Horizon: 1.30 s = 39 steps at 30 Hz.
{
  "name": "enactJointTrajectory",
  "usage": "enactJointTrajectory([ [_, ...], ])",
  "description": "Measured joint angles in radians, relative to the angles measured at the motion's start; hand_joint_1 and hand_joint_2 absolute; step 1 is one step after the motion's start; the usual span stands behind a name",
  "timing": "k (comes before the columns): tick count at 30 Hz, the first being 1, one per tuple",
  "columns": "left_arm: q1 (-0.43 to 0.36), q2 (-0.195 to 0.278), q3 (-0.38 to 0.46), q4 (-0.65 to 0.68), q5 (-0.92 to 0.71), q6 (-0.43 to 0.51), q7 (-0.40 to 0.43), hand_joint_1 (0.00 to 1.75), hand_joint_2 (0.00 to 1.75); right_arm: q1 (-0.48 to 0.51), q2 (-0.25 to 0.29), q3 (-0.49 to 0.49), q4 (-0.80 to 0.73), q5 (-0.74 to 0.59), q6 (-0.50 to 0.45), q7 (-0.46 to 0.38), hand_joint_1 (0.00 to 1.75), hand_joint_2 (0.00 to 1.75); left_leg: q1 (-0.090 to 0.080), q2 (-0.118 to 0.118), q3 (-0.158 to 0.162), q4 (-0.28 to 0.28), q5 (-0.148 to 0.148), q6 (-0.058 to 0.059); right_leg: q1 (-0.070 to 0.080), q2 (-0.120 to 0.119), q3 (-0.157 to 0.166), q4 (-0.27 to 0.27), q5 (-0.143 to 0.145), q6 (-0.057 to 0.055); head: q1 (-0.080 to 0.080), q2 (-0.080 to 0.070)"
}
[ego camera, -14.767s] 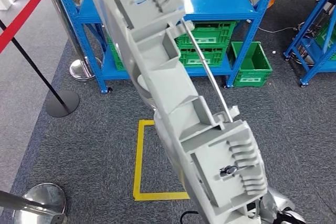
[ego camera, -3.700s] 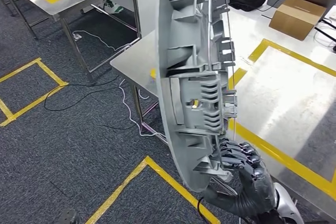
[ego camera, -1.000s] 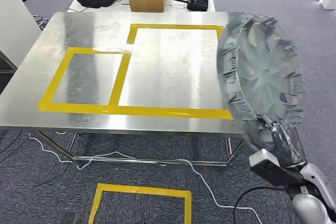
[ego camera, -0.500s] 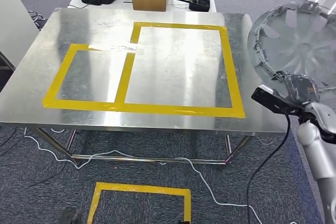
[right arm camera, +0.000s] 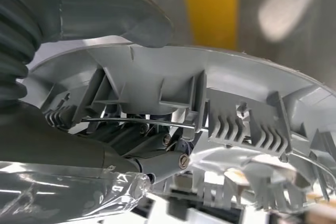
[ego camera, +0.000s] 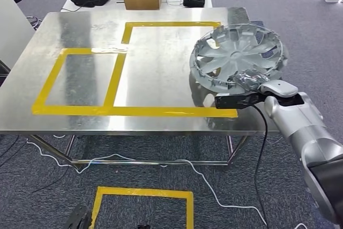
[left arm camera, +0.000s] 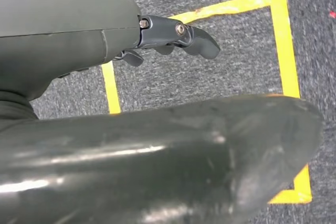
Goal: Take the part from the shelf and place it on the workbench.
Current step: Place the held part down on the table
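Right hand (ego camera: 247,80) grips the wheel cover (ego camera: 238,54) at its near rim; in the right wrist view the thumb (right arm camera: 118,11) lies on one face of the cover (right arm camera: 238,77) and the darker fingers (right arm camera: 158,153) curl behind the ribbed clips and wire ring on the other, so the rim is clamped between them. Cover is nearly flat, spoked face up, slightly tilted, over the right end of the steel workbench (ego camera: 81,116). It sits across the right edge of the larger yellow-taped rectangle (ego camera: 162,112), mostly over the taped line and the bare strip beyond it. Whether the far rim touches the metal cannot be told from the head view; the near rim looks held just above the surface. Key relation: the disc extends away from the hand, forward and leftward over the table, with the wrist at the table's near-right corner. Judgement: the release calls for a small lowering until the disc rests level, then opening the fingers and drawing back toward the body. Left hand (left arm camera: 174,32) hangs over the carpet and a floor tape square (left arm camera: 283,40), holding nothing, fingers loosely apart; it is well apart from the cover and plays no role here.
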<state>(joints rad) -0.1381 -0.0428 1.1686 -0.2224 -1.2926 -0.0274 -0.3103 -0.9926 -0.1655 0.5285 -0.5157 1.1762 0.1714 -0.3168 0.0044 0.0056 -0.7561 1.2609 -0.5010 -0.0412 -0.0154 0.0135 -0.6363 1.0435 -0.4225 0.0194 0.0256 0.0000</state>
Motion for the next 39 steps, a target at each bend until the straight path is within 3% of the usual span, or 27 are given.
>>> enactJointTrajectory([
  [2,-0.001,0.001,-0.005,0.0,-0.003,0.0,0.003,0.0,0.0,-0.013,0.043,0.03,0.025,0.001,0.003,-0.012,1.75,1.75,-0.001,-0.001,0.051,-0.124,0.08,0.009,0.002,0.006,0.001,0.0,-0.001,0.0,-0.001,0.0],
  [3,-0.001,0.002,-0.008,0.0,-0.005,0.001,0.005,0.0,0.0,-0.019,0.065,0.042,0.034,0.0,0.003,-0.019,1.75,1.75,-0.001,-0.001,0.078,-0.186,0.102,0.012,0.005,0.011,0.0,0.002,-0.002,0.002,-0.002,0.0],
  [5,-0.004,0.003,-0.013,0.0,-0.008,0.001,0.007,0.0,0.0,-0.025,0.1,0.063,0.049,-0.003,0.002,-0.033,1.75,1.75,-0.002,-0.003,0.104,-0.246,0.108,0.017,0.008,0.016,-0.005,0.002,-0.003,0.008,-0.004,0.0],
  [8,-0.007,0.002,-0.02,0.0,-0.01,0.002,0.011,0.0,0.0,-0.028,0.134,0.087,0.066,-0.01,0.0,-0.048,1.75,1.75,0.002,-0.004,0.109,-0.257,0.104,0.027,0.008,0.013,-0.009,0.005,-0.011,0.023,-0.004,0.0],
  [10,-0.008,0.002,-0.023,0.0,-0.011,0.004,0.014,0.0,0.0,-0.029,0.152,0.102,0.077,-0.02,-0.003,-0.063,1.75,1.75,0.006,-0.006,0.111,-0.262,0.106,0.036,0.008,0.005,-0.041,0.077,-0.057,0.032,0.002,0.0],
  [12,-0.007,0.002,-0.027,0.0,-0.015,0.01,0.016,0.0,0.0,-0.028,0.17,0.116,0.087,-0.033,-0.01,-0.076,1.75,1.75,0.006,-0.007,0.112,-0.262,0.105,0.04,0.008,-0.001,-0.103,0.213,-0.119,0.037,0.008,0.0],
  [13,-0.006,0.003,-0.03,0.0,-0.016,0.012,0.018,0.0,0.0,-0.026,0.18,0.122,0.091,-0.04,-0.013,-0.081,1.75,1.75,0.005,-0.007,0.113,-0.262,0.104,0.04,0.008,-0.002,-0.127,0.263,-0.133,0.038,0.008,0.0],
  [14,-0.007,0.003,-0.033,0.0,-0.017,0.015,0.019,0.0,0.0,-0.023,0.188,0.127,0.096,-0.045,-0.014,-0.085,1.75,1.75,0.005,-0.007,0.115,-0.262,0.103,0.04,0.008,-0.002,-0.135,0.277,-0.126,0.037,0.009,0.0],
  [15,-0.007,0.002,-0.036,0.0,-0.018,0.017,0.02,0.0,0.0,-0.021,0.196,0.131,0.1,-0.049,-0.014,-0.089,1.75,1.75,0.005,-0.007,0.118,-0.261,0.102,0.039,0.008,-0.003,-0.124,0.25,-0.1,0.036,0.009,0.0],
  [17,-0.008,0.001,-0.043,0.0,-0.019,0.02,0.02,0.0,0.0,-0.018,0.207,0.139,0.105,-0.058,-0.015,-0.096,1.75,1.75,0.006,-0.007,0.124,-0.261,0.098,0.035,0.008,-0.006,-0.063,0.117,-0.027,0.032,0.012,0.0],
  [18,-0.01,0.0,-0.046,0.0,-0.02,0.022,0.02,0.0,0.0,-0.018,0.211,0.142,0.107,-0.066,-0.018,-0.101,1.75,1.75,0.004,-0.008,0.124,-0.259,0.097,0.031,0.009,-0.007,-0.033,0.054,-0.005,0.029,0.013,0.0],
  [20,-0.012,0.001,-0.051,0.0,-0.02,0.028,0.019,0.0,0.87,-0.016,0.219,0.147,0.109,-0.087,-0.026,-0.109,0.87,1.75,0.002,-0.007,0.122,-0.259,0.098,0.022,0.012,-0.007,-0.006,-0.002,0.004,0.022,0.013,0.0],
  [22,-0.013,0.002,-0.057,0.0,-0.02,0.031,0.016,0.0,1.75,-0.013,0.222,0.151,0.113,-0.11,-0.031,-0.104,0.0,1.75,0.002,-0.007,0.121,-0.261,0.099,0.012,0.013,-0.006,-0.004,-0.006,0.004,0.011,0.012,0.0],
  [25,-0.011,0.003,-0.066,0.0,-0.02,0.031,0.012,0.0,1.75,-0.011,0.221,0.153,0.122,-0.142,-0.031,-0.081,0.0,1.75,0.003,-0.007,0.097,-0.207,0.057,-0.002,0.006,-0.004,0.001,-0.012,0.007,-0.005,0.007,0.0],
  [29,-0.007,0.008,-0.073,0.0,-0.024,0.038,0.015,0.0,1.75,0.004,0.204,0.15,0.135,-0.173,-0.042,-0.082,0.0,1.75,0.005,-0.007,0.005,-0.013,-0.026,-0.009,0.005,-0.002,0.002,-0.012,0.007,-0.008,-0.003,0.0],
  [30,-0.005,0.01,-0.074,0.0,-0.025,0.039,0.016,0.0,1.31,0.011,0.194,0.149,0.14,-0.179,-0.045,-0.085,0.0,1.75,0.006,-0.007,-0.011,0.015,-0.026,-0.01,0.005,-0.003,0.003,-0.012,0.006,-0.008,-0.004,0.0],
  [33,0.002,0.013,-0.077,0.0,-0.025,0.041,0.019,0.0,0.0,0.023,0.175,0.144,0.15,-0.187,-0.048,-0.09,0.0,1.75,0.009,-0.007,0.013,-0.042,0.033,-0.011,0.001,-0.003,0.006,-0.012,0.004,-0.004,-0.005,0.0],
  [36,0.003,0.013,-0.078,0.0,-0.025,0.042,0.019,0.0,0.0,0.024,0.173,0.143,0.151,-0.188,-0.048,-0.09,0.0,1.75,0.01,-0.007,0.031,-0.077,0.054,-0.012,0.0,-0.002,0.007,-0.011,0.003,-0.003,-0.005,0.0],
  [37,0.003,0.014,-0.078,0.0,-0.025,0.043,0.018,0.0,0.0,0.023,0.171,0.142,0.152,-0.191,-0.049,-0.09,0.0,1.75,0.013,-0.007,0.052,-0.116,0.07,-0.014,0.0,-0.001,0.008,-0.011,0.002,0.0,-0.006,0.0],
  [39,0.002,0.014,-0.082,0.0,-0.021,0.048,0.011,0.0,0.0,0.028,0.147,0.135,0.154,-0.208,-0.084,-0.097,0.0,0.87,0.015,-0.008,0.101,-0.205,0.09,-0.001,0.001,0.004,0.008,-0.01,0.0,0.016,-0.011,0.0],
])
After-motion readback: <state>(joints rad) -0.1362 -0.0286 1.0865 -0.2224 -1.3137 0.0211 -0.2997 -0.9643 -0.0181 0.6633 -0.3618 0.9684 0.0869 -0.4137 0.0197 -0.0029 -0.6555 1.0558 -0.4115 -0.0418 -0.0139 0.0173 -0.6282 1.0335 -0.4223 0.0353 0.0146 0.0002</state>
